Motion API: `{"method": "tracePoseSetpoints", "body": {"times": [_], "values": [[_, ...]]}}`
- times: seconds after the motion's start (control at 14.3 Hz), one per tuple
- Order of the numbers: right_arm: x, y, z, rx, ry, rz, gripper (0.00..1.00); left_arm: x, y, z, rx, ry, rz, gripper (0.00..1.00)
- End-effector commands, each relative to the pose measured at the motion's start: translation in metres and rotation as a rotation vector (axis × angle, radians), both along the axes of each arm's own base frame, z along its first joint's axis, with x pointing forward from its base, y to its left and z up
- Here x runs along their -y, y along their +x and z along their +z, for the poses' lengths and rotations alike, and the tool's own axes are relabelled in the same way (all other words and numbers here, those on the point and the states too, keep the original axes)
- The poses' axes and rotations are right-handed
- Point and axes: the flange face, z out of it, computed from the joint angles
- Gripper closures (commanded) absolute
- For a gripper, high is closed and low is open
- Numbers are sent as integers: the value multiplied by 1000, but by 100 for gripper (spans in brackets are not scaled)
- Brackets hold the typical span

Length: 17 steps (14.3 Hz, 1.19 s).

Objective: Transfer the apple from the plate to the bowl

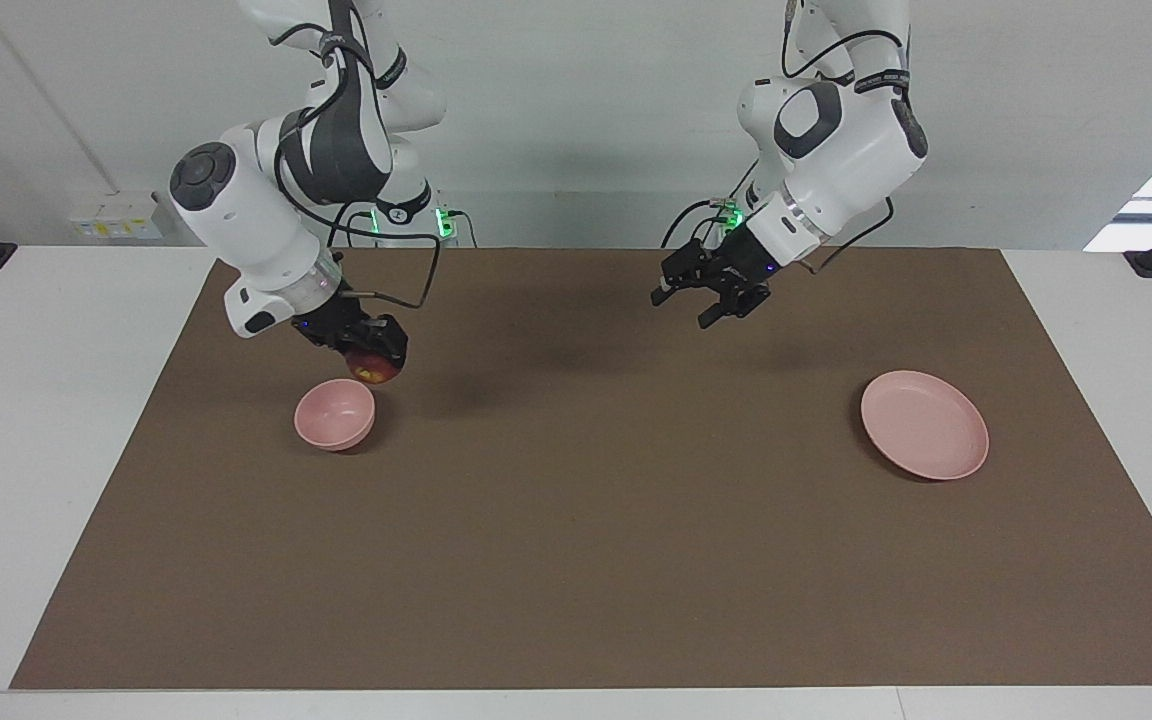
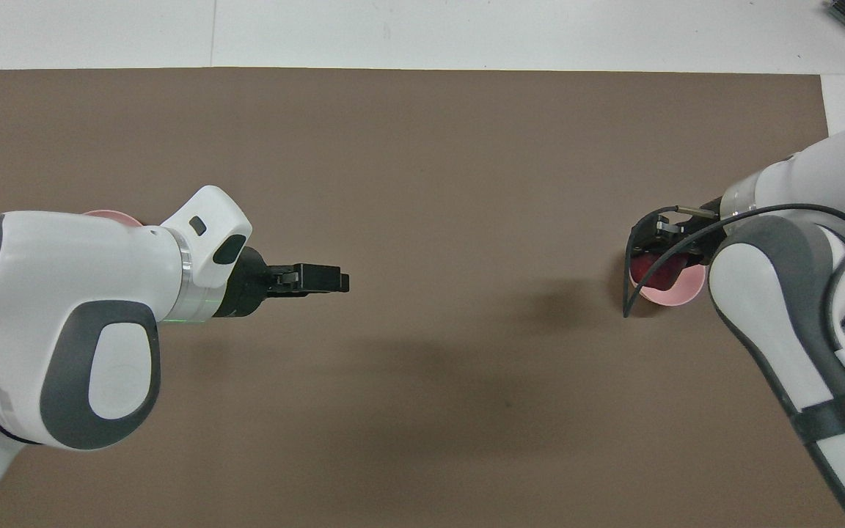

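Holding the apple (image 1: 373, 366) between its closed fingers, the right gripper (image 1: 368, 352) hangs low over the edge of the bowl (image 1: 334, 414) that lies nearer to the plate, toward the right arm's end of the worktop (image 1: 56, 400). The apple is in the air, just above the bowl's rim and not in it; a yellowish patch shows on its underside. In the overhead view the dark red fruit (image 2: 652, 270) covers part of the bowl (image 2: 675, 293), with the right gripper (image 2: 668, 246) and a looping black cable (image 2: 631, 282) over it (from above this looks like contact, but the facing view shows a gap).

The left gripper (image 1: 704, 298) hovers over the bare brown mat (image 1: 576, 520), between the middle of the worktop and the left arm's end, with its fingers spread wide and nothing between them. In the overhead view the left gripper (image 2: 320, 279) points toward the middle of the mat (image 2: 422, 147).

Farther from the robots than the left gripper, the plate (image 1: 924, 424) sits flat on the mat toward the left arm's end, with nothing on it. From overhead only a thin pink edge of the plate (image 2: 111, 215) shows past the left arm's white casing. Bowl and plate lie well apart, at about the same distance from the robots.
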Motion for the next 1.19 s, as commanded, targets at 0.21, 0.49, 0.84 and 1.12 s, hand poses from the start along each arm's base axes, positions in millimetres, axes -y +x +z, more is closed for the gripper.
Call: {"method": "tracePoseSetpoints", "body": {"times": [0.21, 0.49, 0.84, 1.12], "values": [[37, 8, -55, 50, -88, 168, 100, -59, 38, 12, -20, 280, -83, 0], [42, 14, -72, 52, -98, 163, 100, -80, 44, 24, 22, 369, -97, 0], [51, 6, -86, 34, -96, 157, 100, -131, 54, 89, 47, 450, -152, 0], [50, 3, -95, 38, -98, 151, 100, -170, 47, 149, 40, 493, -147, 0]]}}
